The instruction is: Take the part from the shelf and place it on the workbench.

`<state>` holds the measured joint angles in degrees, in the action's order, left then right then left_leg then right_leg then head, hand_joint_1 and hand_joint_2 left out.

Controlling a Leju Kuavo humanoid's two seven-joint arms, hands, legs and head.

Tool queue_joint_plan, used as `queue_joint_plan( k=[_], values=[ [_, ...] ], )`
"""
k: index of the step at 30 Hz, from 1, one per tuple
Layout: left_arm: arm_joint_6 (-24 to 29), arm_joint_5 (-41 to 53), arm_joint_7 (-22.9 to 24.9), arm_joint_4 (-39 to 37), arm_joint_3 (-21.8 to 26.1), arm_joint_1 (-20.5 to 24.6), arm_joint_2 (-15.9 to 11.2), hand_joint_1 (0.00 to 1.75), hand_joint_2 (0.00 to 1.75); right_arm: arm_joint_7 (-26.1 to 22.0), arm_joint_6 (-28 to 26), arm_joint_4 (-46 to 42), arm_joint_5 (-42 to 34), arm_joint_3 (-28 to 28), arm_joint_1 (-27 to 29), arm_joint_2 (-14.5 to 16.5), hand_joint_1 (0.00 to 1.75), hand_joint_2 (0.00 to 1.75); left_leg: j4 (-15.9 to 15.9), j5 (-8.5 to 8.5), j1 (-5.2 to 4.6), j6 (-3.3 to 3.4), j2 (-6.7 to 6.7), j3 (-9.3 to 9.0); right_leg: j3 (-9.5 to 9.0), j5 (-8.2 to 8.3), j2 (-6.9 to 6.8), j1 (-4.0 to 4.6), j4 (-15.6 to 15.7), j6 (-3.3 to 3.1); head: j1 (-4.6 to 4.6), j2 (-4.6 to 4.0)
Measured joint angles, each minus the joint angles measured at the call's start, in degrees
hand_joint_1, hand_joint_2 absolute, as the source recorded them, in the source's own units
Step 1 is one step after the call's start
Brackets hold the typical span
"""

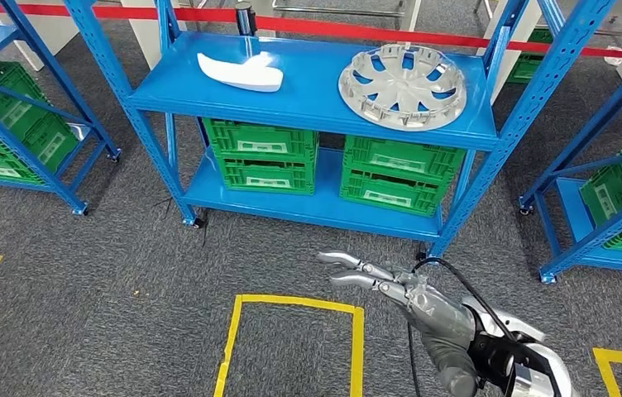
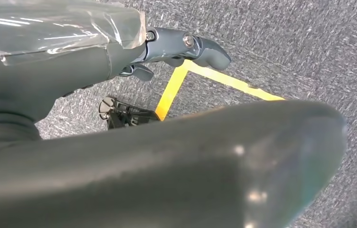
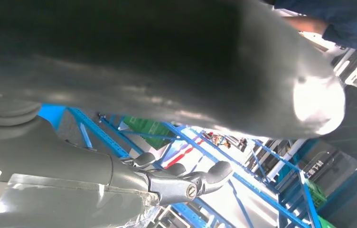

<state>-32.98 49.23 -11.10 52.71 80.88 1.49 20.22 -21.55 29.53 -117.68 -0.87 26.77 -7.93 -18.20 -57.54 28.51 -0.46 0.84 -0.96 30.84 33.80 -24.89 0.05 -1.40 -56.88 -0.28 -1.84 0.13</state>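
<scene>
My right robot hand (image 1: 390, 285) reaches out empty, fingers apart, over grey carpet (image 1: 126, 273) before the blue metal shelf (image 1: 308, 103).

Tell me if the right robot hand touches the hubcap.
Apart. The head view shows the right robot hand over the carpet, well short of the hubcap on the shelf.

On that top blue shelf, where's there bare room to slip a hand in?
The top shelf is bare between the white part and the silver wheel cover, and along its front edge. The lower shelf is crowded with green crates. The right robot hand is empty.
</scene>
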Motion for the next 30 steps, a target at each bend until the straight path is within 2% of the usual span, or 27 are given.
queue_joint_plan(
  k=[1,2,4,5,6,7,9,10,11,12,13,15,17,19,20,21,22,24,25,27,29,30],
  values=[
    [0.0,-0.01,0.02,0.1,0.02,0.01,-0.02,0.0,0.0,-0.04,-0.03,0.03,-0.06,0.03,0.02,-0.03,0.0,0.0,-1.81,0.92,0.16,-0.4,0.08,0.82,-0.34,-0.13,-0.01,-0.21,0.12,-0.35,-0.07,0.0],
    [0.0,-0.03,0.03,0.2,0.05,0.0,-0.05,0.0,0.0,-0.06,-0.04,0.08,-0.13,0.08,0.03,-0.05,0.0,0.0,-4.89,2.24,0.37,-0.81,0.16,2.41,-0.65,-0.34,-0.03,-0.34,0.16,-0.62,-0.14,0.0],
    [0.0,-0.14,0.12,0.3,0.15,-0.02,-0.07,0.0,0.0,-0.1,-0.06,0.27,-0.42,0.21,0.07,-0.11,0.0,0.0,-12.99,4.94,0.82,-1.51,0.3,7.19,-1.07,-0.83,-0.04,-0.33,0.15,-0.89,-0.21,0.0],
    [0.01,-0.29,0.21,0.37,0.21,-0.08,-0.09,0.0,0.0,-0.16,-0.07,0.41,-0.62,0.28,0.1,-0.15,0.0,0.0,-15.72,5.26,1.0,-1.71,0.37,9.19,-1.3,-1.09,-0.01,-0.33,0.15,-0.88,-0.22,0.0],
    [0.01,-0.49,0.34,0.44,0.27,-0.17,-0.1,0.0,0.0,-0.22,-0.08,0.55,-0.83,0.33,0.12,-0.2,0.0,0.0,-16.32,4.44,1.12,-1.8,0.46,10.17,-1.6,-1.37,0.04,-0.33,0.14,-0.83,-0.23,0.0],
    [0.02,-0.72,0.45,0.55,0.32,-0.25,-0.11,0.0,0.0,-0.3,-0.09,0.66,-0.97,0.37,0.13,-0.24,0.0,0.0,-14.48,2.54,1.19,-1.76,0.55,9.86,-2.02,-1.68,0.09,-0.34,0.15,-0.75,-0.23,0.0],
    [0.03,-1.12,0.62,0.87,0.37,-0.36,-0.13,0.0,0.0,-0.42,-0.16,0.76,-1.1,0.42,0.12,-0.28,0.0,0.0,-6.51,-2.17,1.14,-1.3,0.71,6.68,-2.97,-2.36,0.16,-0.32,0.19,-0.42,-0.21,0.0],
    [0.02,-1.3,0.68,1.09,0.38,-0.37,-0.15,0.0,0.0,-0.46,-0.2,0.78,-1.15,0.43,0.1,-0.29,0.0,0.0,-3.06,-3.48,0.99,-0.92,0.76,5.14,-3.33,-2.71,0.18,-0.19,0.23,-0.13,-0.19,0.0],
    [-0.01,-1.5,0.76,1.32,0.37,-0.37,-0.16,0.0,0.0,-0.49,-0.23,0.78,-1.19,0.44,0.09,-0.29,0.0,0.0,-0.85,-3.97,0.79,-0.51,0.8,4.13,-3.56,-3.0,0.18,-0.1,0.34,0.19,-0.17,0.0],
    [-0.04,-1.74,0.88,1.55,0.35,-0.39,-0.17,0.0,0.0,-0.5,-0.24,0.8,-1.23,0.44,0.11,-0.29,0.0,0.0,0.11,-3.72,0.59,-0.05,0.81,3.73,-3.74,-3.03,0.17,-0.01,0.2,0.61,-0.19,0.0],
    [-0.07,-2.02,1.03,1.75,0.34,-0.46,-0.18,0.0,0.0,-0.5,-0.25,0.81,-1.27,0.45,0.12,-0.29,0.0,0.0,0.39,-3.38,0.46,0.45,0.8,3.53,-3.98,-2.9,0.16,0.04,0.09,1.08,-0.19,0.0],
    [-0.08,-2.47,1.28,2.14,0.34,-0.68,-0.17,0.0,0.0,-0.48,-0.25,0.83,-1.31,0.46,0.15,-0.3,0.0,0.0,1.09,-3.24,0.58,1.33,0.73,2.35,-3.87,-3.04,0.08,-0.07,-1.07,1.58,-0.13,0.0],
    [-0.06,-2.81,1.45,2.39,0.28,-0.79,-0.16,0.0,0.0,-0.45,-0.25,0.84,-1.35,0.47,0.11,-0.32,0.0,0.0,1.48,-3.15,0.65,1.9,0.65,1.1,-1.45,-4.83,0.02,-0.09,-5.54,1.35,0.07,0.0],
    [0.0,-3.1,1.64,2.45,0.11,-0.83,-0.09,0.0,0.0,-0.42,-0.23,0.92,-1.39,0.49,0.22,-0.36,0.0,0.0,1.48,-2.78,0.4,2.24,0.54,0.73,3.2,-7.3,0.02,-0.01,-12.91,1.07,0.19,0.0],
    [0.1,-3.3,1.78,2.45,0.0,-0.89,-0.06,0.0,0.0,-0.41,-0.23,0.97,-1.39,0.5,0.33,-0.37,0.0,0.0,1.48,-2.51,0.28,2.32,0.47,0.53,5.33,-8.03,0.02,0.01,-15.56,1.12,0.18,0.0],
    [0.22,-3.54,1.91,2.45,-0.12,-0.96,-0.03,0.0,0.0,-0.4,-0.22,1.01,-1.4,0.51,0.42,-0.39,0.0,0.0,1.47,-2.17,0.19,2.33,0.38,0.19,6.69,-8.02,0.01,0.02,-16.5,1.3,0.19,0.0],
    [0.34,-3.78,2.04,2.45,-0.23,-1.05,-0.02,0.0,0.0,-0.4,-0.22,1.04,-1.41,0.52,0.48,-0.4,0.0,0.0,1.47,-1.75,0.12,2.28,0.28,-0.33,6.9,-6.94,0.01,0.02,-15.16,1.66,0.19,0.0],
    [0.46,-4.07,2.19,2.45,-0.51,-1.22,0.01,0.0,0.0,-0.4,-0.22,1.06,-1.42,0.55,0.51,-0.44,0.0,0.0,1.47,-0.76,0.06,2.02,0.1,-1.46,4.74,-2.41,-0.02,0.05,-7.63,2.4,0.23,0.0],
    [0.48,-4.14,2.23,2.45,-0.63,-1.27,0.03,0.0,0.0,-0.4,-0.22,1.08,-1.43,0.55,0.54,-0.47,0.0,0.0,1.36,-0.27,-0.03,1.83,0.03,-2.04,3.56,-0.41,-0.05,0.11,-3.99,2.39,0.25,0.0],
    [0.51,-4.25,2.3,2.46,-0.85,-1.34,0.06,0.0,0.0,-0.37,-0.23,1.13,-1.45,0.57,0.54,-0.51,0.0,0.0,1.24,0.54,-0.21,1.33,-0.06,-2.51,2.34,1.05,-0.12,0.37,-0.5,1.39,0.26,0.0],
    [0.56,-4.49,2.43,2.47,-1.0,-1.46,0.08,0.0,0.0,-0.31,-0.22,1.15,-1.51,0.61,0.49,-0.51,0.0,0.0,0.97,0.91,-0.26,0.74,-0.05,-2.88,1.95,0.76,-0.04,0.6,-0.36,0.12,0.26,0.0],
    [0.58,-4.63,2.48,2.52,-1.07,-1.5,0.05,0.0,0.0,-0.28,-0.2,1.15,-1.54,0.64,0.49,-0.49,0.0,0.0,0.67,1.08,-0.22,0.44,0.0,-2.92,1.51,0.88,0.08,0.5,-0.29,-0.28,0.24,0.0]
  ],
)
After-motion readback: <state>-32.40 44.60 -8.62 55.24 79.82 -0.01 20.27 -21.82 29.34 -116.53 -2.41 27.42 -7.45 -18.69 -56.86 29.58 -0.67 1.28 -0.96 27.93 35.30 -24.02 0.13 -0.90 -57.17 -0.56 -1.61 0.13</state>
